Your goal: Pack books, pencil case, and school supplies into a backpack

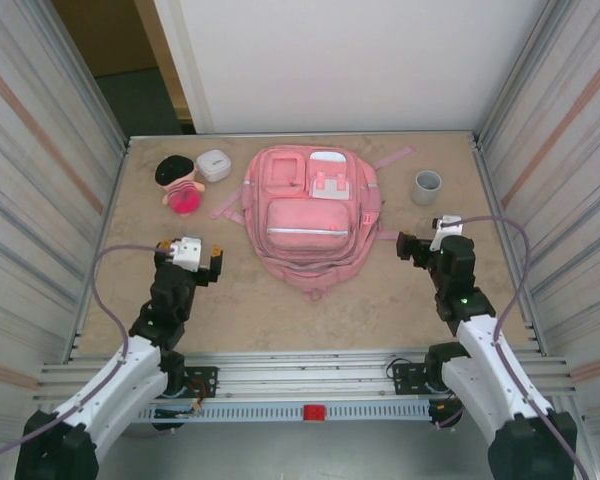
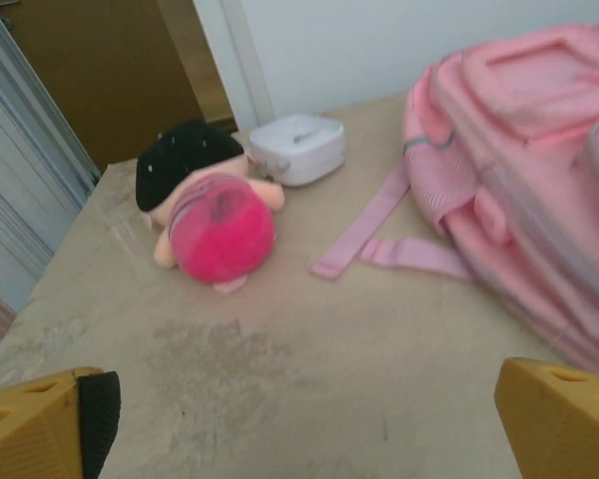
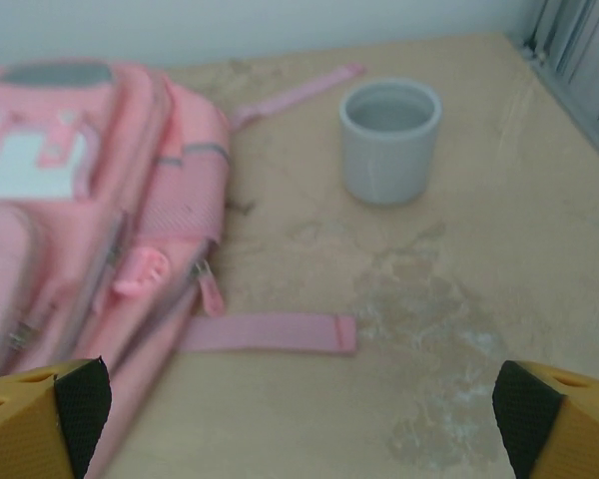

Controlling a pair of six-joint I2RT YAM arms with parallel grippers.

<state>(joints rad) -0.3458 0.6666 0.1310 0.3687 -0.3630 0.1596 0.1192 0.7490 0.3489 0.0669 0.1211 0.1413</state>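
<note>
both arms sit low on my side of the table (image 1: 280, 320), flanking the pack. left gripper (image 1: 210, 265): jaws wide apart, nothing between them. right gripper (image 1: 408, 248): same, spread wide and empty. each points forward beside one flank of the pack, which i read as staging for a two-sided move, since one arm alone won't steady soft fabric. the backpack (image 1: 305, 225) lies flat mid-table between them, front pockets up and top toward the far wall, touching neither gripper. lying on its back like that, the zips face the top camera and both arms can reach them. the front pocket looks zipped, but i can't tell about the main compartment from here. loose straps (image 3: 270, 332) trail flat on the table either side, a snag risk if i go in low. further back on the left, a doll (image 1: 180, 185) lies on its side with a white box (image 1: 213, 164) just beside it. far right, a grey cup (image 1: 426, 186) stands upright, well apart from the pack. none of those three are packing items, so i leave them alone.
</note>
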